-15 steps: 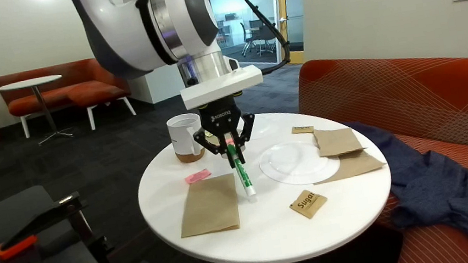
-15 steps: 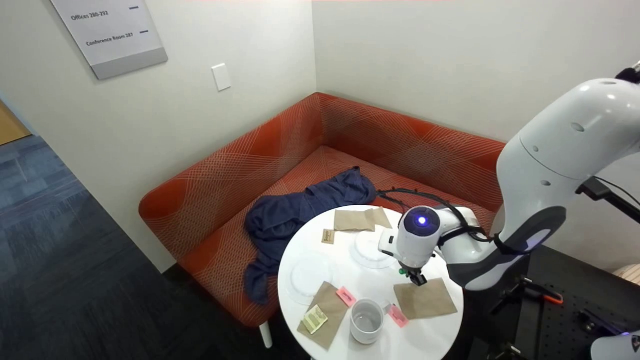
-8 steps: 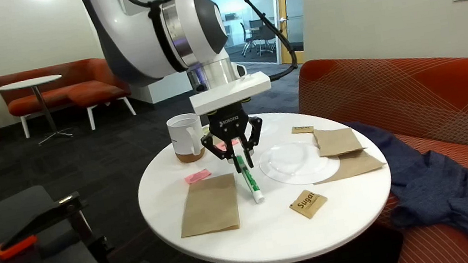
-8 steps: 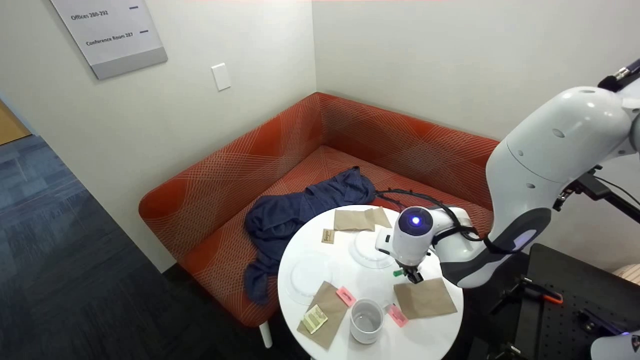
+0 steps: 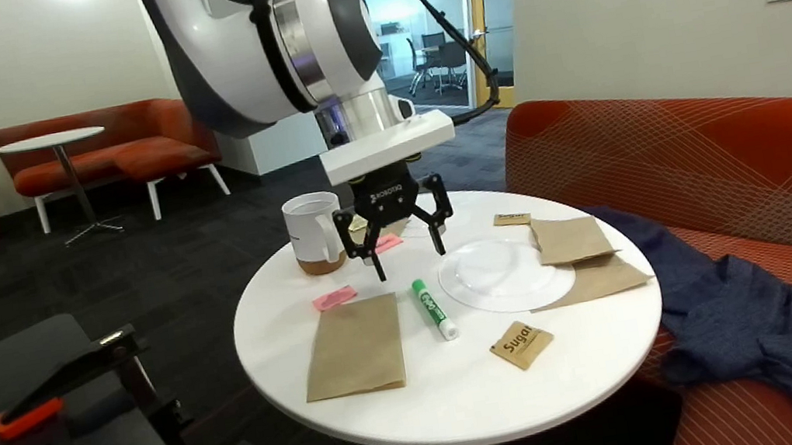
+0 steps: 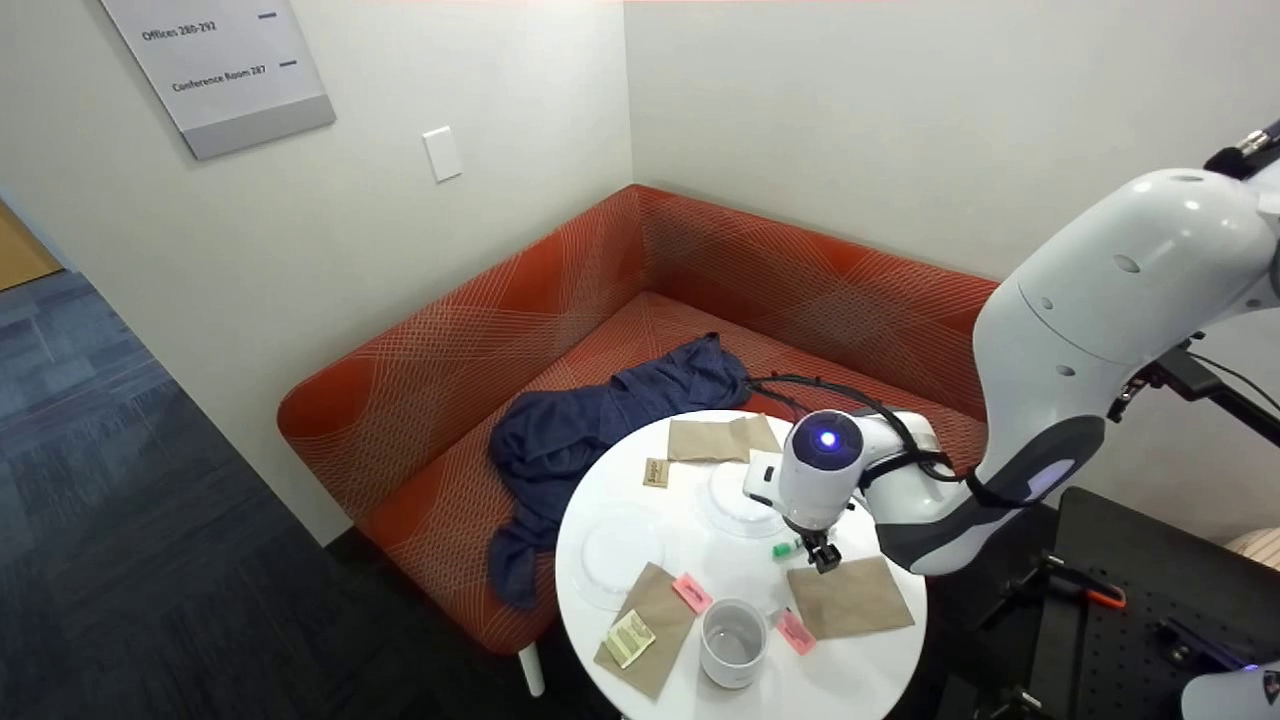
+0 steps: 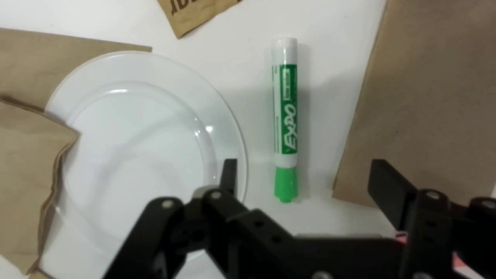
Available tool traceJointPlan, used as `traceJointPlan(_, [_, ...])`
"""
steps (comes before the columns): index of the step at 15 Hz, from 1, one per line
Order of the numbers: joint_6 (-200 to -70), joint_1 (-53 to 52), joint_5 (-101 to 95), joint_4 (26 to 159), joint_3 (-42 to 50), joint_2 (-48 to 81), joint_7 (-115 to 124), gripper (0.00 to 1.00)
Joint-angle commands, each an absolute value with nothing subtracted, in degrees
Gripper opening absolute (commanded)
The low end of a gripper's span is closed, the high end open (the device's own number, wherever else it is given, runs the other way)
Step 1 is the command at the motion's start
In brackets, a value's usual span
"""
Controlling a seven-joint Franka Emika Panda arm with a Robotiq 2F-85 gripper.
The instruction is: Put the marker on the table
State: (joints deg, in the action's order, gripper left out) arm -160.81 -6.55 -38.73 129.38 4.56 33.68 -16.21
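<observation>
The green marker (image 5: 434,309) lies flat on the white round table (image 5: 462,401), between a clear plate and a brown napkin. In the wrist view the marker (image 7: 285,116) shows at full length, its white end away from me and its green cap toward my gripper (image 7: 304,162). Both jaws stand wide apart with nothing between them. An exterior view shows the gripper (image 5: 412,266) raised above the tabletop, just behind the capped end and not touching it. Seen from above, the marker (image 6: 787,549) is partly covered by the hand.
A clear plate (image 7: 147,155) lies beside the marker, and a brown napkin (image 5: 356,346) on its opposite side. A white mug (image 5: 313,231) stands near the table's edge. Around them lie a sugar packet (image 5: 523,345), pink packets (image 6: 795,632) and stacked napkins (image 5: 573,239).
The gripper came down slightly toward the right with the marker, then opened and let it go. It has since lifted a little. The marker now lies loose on the table.
</observation>
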Motion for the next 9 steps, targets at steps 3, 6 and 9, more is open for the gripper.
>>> traceJointPlan(3, [-160.22, -9.12, -41.46, 135.01, 6.23, 22.91, -10.67, 1.00])
traceJointPlan(6, [-159.79, -9.69, -42.37, 138.14, 6.93, 16.72, -9.32, 1.00])
traceJointPlan(9, [-160.20, -9.37, -42.68, 141.97, 7.00, 9.99, -9.61, 1.00])
